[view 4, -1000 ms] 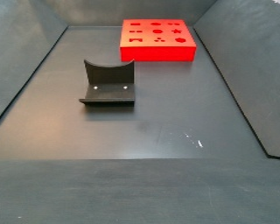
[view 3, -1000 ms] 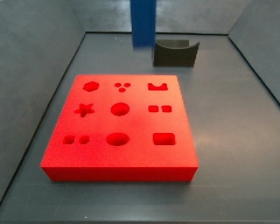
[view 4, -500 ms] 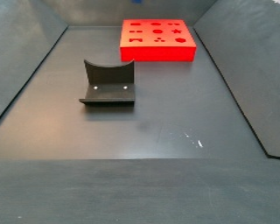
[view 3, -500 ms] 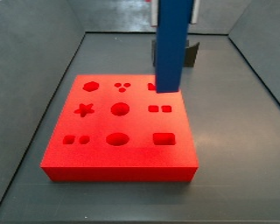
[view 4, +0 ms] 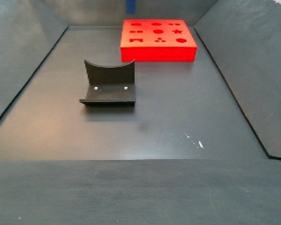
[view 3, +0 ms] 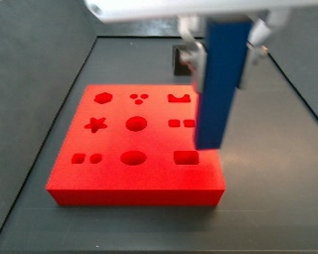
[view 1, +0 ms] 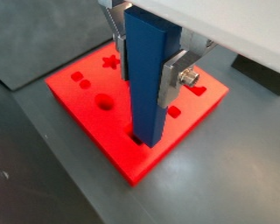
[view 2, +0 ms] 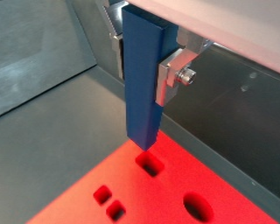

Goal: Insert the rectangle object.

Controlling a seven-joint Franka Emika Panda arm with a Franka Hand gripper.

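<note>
My gripper [view 3: 226, 35] is shut on the rectangle object [view 3: 218, 87], a tall plain blue bar held upright. Both wrist views show the silver fingers [view 1: 178, 74] clamping the bar's [view 1: 149, 79] upper part. The gripper [view 2: 146, 66] holds the bar [view 2: 143, 87] over the red board [view 3: 128, 174]. The bar's lower end hangs just above the rectangular hole [view 2: 149, 163] near the board's front right corner [view 3: 187, 157], with a small gap showing in a wrist view. In a side view the board [view 4: 158, 54] shows far off, and only a small piece of the bar shows above it, at the top edge.
The board has several other shaped holes, such as a star [view 3: 96, 124] and a round one [view 3: 135, 123]. The dark fixture [view 4: 108, 85] stands on the grey floor apart from the board, partly hidden behind the bar in a side view [view 3: 186, 58]. Grey walls enclose the floor.
The gripper has carried the blue bar from the back of the board forward to the front right, and its lower end now hangs by the rectangular hole. The fixture has not moved.
</note>
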